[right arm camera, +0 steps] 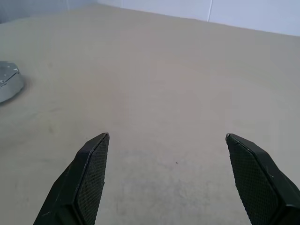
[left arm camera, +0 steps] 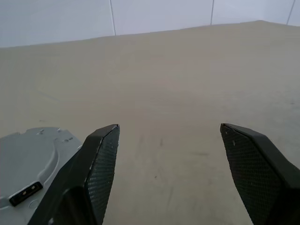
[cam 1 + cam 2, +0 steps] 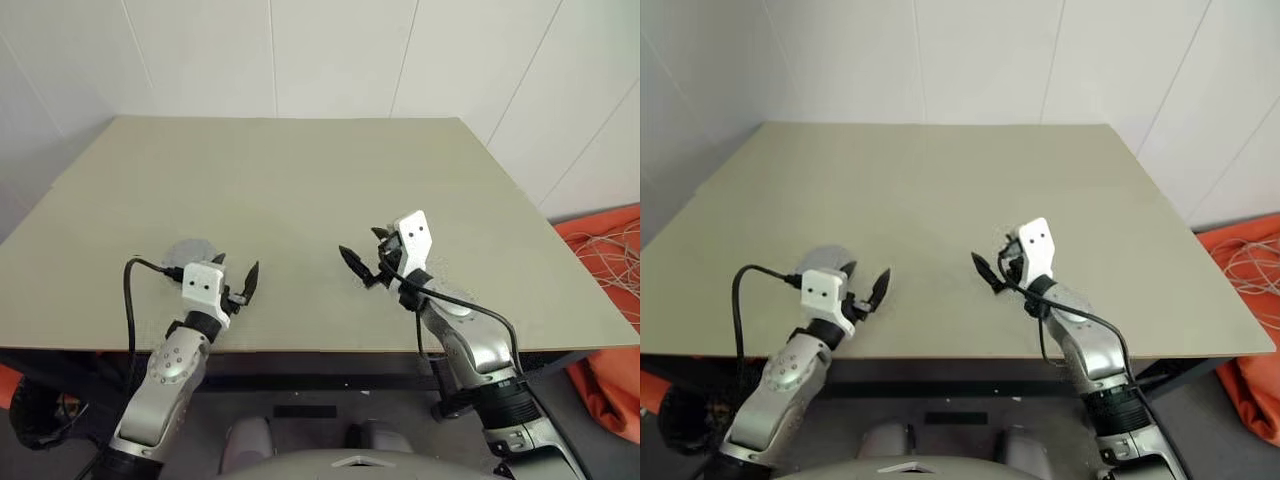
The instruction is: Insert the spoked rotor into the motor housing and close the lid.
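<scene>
A round grey metal lid (image 3: 188, 253) lies flat near the table's front left, and its top carries a small dark slot (image 2: 27, 193). It seems to cap a short round body, which I take for the motor housing (image 1: 6, 90). The spoked rotor is out of view. My left gripper (image 3: 237, 275) hovers level just right of the lid, open, with nothing between its fingers (image 2: 101, 164). My right gripper (image 3: 362, 250) stands open and empty over bare table, further right, pointing forward and slightly left.
The beige table (image 3: 300, 180) reaches back to a white panelled wall. Its front edge runs just under both wrists. On the floor at the right lie an orange cloth (image 3: 610, 300) and loose white cable.
</scene>
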`<state>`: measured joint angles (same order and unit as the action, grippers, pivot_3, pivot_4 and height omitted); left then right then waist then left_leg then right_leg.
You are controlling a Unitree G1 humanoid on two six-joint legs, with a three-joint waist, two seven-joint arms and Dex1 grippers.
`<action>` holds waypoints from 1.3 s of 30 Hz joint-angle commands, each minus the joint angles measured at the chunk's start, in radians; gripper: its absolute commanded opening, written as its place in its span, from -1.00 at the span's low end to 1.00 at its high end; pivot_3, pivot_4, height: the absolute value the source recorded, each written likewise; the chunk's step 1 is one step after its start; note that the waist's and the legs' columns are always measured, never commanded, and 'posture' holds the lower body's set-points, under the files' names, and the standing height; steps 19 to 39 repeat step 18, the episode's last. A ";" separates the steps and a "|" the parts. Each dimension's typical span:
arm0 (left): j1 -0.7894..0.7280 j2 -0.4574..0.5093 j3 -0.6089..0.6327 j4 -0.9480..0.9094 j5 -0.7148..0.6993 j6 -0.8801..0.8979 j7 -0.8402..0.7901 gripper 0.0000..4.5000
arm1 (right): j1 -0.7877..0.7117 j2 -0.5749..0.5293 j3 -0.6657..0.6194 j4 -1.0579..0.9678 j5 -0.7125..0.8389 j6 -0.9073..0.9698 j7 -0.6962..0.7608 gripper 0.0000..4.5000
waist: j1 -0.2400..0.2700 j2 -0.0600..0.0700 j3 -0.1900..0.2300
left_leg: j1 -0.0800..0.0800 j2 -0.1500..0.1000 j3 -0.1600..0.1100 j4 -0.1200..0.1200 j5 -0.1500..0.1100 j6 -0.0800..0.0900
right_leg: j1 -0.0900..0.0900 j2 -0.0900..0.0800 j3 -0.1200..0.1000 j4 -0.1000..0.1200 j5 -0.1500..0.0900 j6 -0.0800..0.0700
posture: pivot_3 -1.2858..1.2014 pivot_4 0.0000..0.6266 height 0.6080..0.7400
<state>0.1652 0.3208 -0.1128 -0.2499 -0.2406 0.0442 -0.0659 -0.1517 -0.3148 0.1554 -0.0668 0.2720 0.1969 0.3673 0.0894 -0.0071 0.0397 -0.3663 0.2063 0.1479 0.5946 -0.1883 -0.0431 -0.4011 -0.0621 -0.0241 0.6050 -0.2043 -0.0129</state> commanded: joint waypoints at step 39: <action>-0.010 -0.099 0.104 0.095 0.087 -0.101 -0.086 0.99 | 0.022 0.039 -0.086 -0.010 -0.053 -0.051 0.031 1.00 | -0.024 0.001 0.000 | 0.000 0.000 0.000 0.000 0.000 0.000 | -0.001 0.000 0.000 -0.001 0.000 0.000 | 0.03 -1.00 1.00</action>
